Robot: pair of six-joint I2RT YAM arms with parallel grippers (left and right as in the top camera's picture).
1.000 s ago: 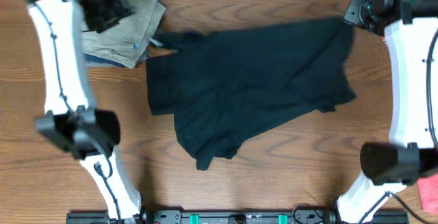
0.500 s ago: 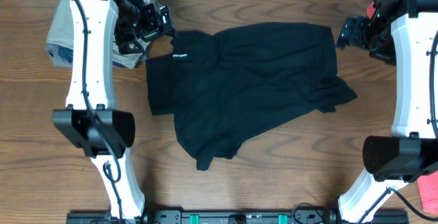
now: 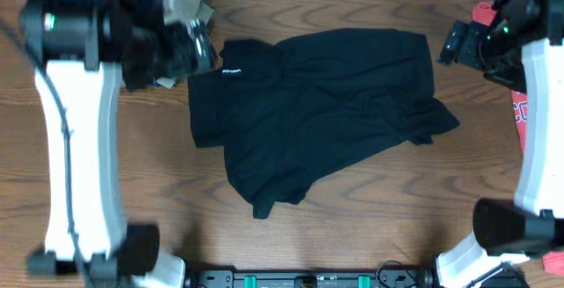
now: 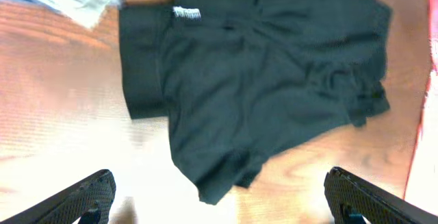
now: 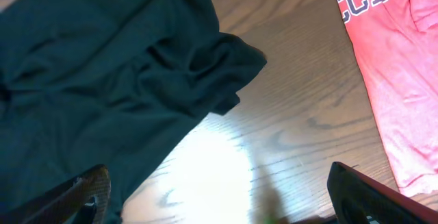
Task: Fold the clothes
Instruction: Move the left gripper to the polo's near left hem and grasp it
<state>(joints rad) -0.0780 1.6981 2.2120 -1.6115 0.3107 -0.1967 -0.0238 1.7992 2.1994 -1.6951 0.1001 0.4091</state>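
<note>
Left tool (image 3: 196, 46) and right tool (image 3: 460, 46) both gape, holding nothing. The black shirt (image 3: 317, 103) lies rumpled on the worktop (image 3: 352, 226) between them, its collar end just beside the left tool. Likely between grips, fold barely begun; the next move calls for fresh pinches on opposite edges to flatten it.
</note>
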